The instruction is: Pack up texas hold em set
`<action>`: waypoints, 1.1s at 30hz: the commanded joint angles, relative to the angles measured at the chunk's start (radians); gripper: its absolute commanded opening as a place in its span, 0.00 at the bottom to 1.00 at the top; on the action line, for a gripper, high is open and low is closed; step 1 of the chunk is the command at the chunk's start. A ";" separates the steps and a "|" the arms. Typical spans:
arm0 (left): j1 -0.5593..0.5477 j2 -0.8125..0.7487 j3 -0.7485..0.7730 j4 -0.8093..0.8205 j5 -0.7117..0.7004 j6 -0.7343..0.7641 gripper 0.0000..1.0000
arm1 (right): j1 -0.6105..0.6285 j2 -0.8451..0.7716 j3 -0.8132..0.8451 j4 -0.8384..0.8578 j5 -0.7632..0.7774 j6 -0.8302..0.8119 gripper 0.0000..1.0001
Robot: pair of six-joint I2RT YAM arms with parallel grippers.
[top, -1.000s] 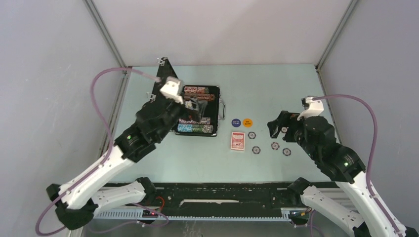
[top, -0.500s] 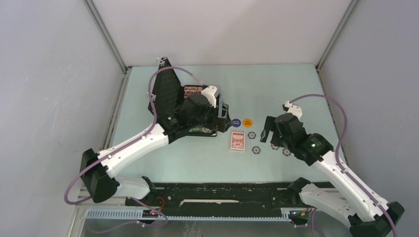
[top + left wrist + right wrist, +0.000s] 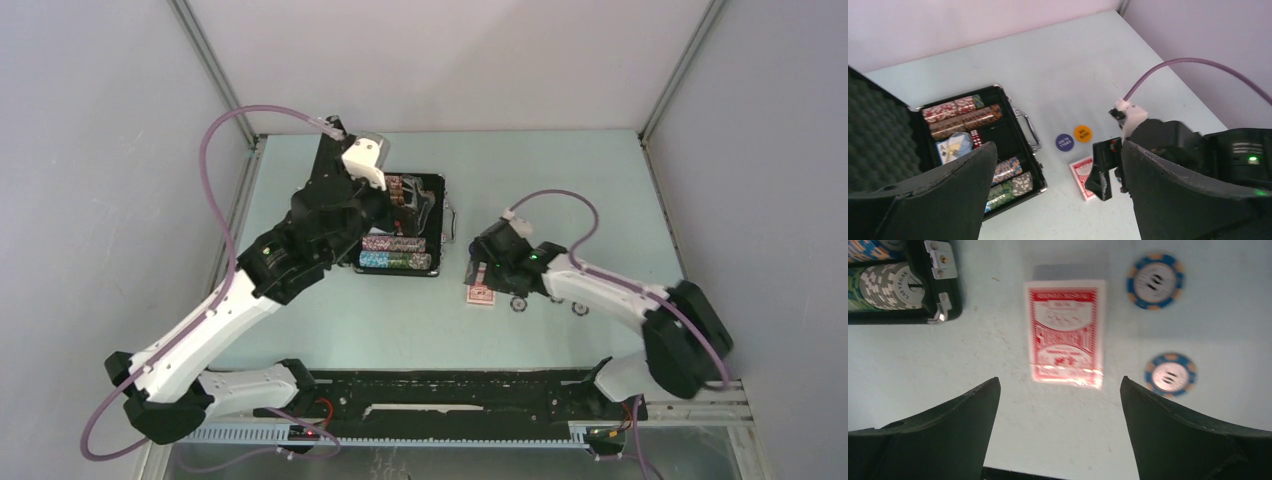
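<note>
Right end effector (image 3: 1059, 382) hangs over the red-backed card deck (image 3: 1064, 332) with its jaws spread wide, gripping nothing. The deck lies flat on the surface (image 3: 913, 365), just beside a corner of the open black case (image 3: 998, 134), with two small chips (image 3: 1155, 281) apart on its other side. Left end effector (image 3: 1058, 146), equally wide and empty, hovers above the case, whose compartments hold rows of chips (image 3: 395, 261). A blue button (image 3: 1064, 142) and an orange button (image 3: 1082, 133) lie side by side near the case's silver handle (image 3: 1026, 127).
</note>
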 commanded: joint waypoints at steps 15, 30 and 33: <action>0.063 -0.223 -0.228 0.155 -0.031 0.064 1.00 | 0.100 0.369 0.240 -0.147 0.168 -0.027 1.00; 0.064 -0.227 -0.226 0.154 -0.011 0.051 1.00 | 0.066 0.375 0.271 -0.133 0.174 0.036 0.95; 0.064 -0.234 -0.225 0.154 -0.012 0.054 1.00 | 0.054 0.372 0.271 -0.131 0.156 0.044 0.94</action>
